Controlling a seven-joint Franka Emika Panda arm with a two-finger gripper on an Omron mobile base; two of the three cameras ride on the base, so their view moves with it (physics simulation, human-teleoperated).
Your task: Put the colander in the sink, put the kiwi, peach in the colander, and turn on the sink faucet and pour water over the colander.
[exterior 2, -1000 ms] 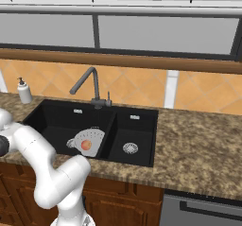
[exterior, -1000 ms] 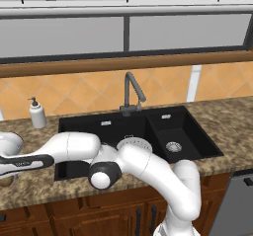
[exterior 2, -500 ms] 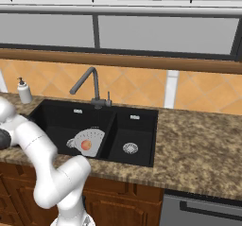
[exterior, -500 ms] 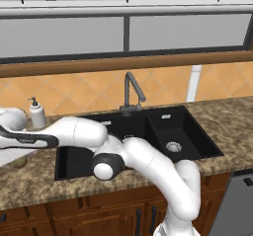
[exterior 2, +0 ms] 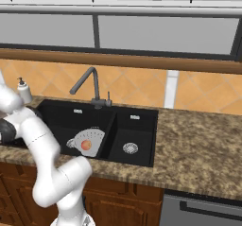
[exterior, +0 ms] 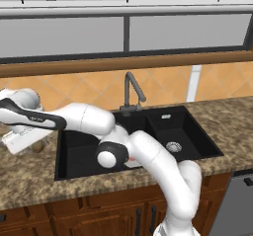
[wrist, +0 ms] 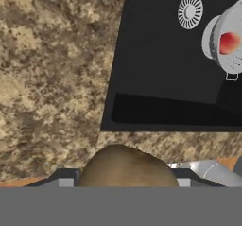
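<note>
I'm watching the hand view: the kiwi (wrist: 126, 166) sits right between the claw's (wrist: 126, 178) tips, its long axis lying across them, so the claw is clamped on the kiwi. Below it runs the speckled counter (wrist: 52, 69), and the black sink's (wrist: 156, 55) near edge is just ahead. From the right base view, the colander (exterior 2: 90, 142) rests in the big basin, tipped toward me, with the peach (exterior 2: 86, 145) inside. The faucet (exterior 2: 90, 85) rises behind the sink; a soap bottle (exterior 2: 23, 91) stands at the far left. The basin beside the colander is open room.
</note>
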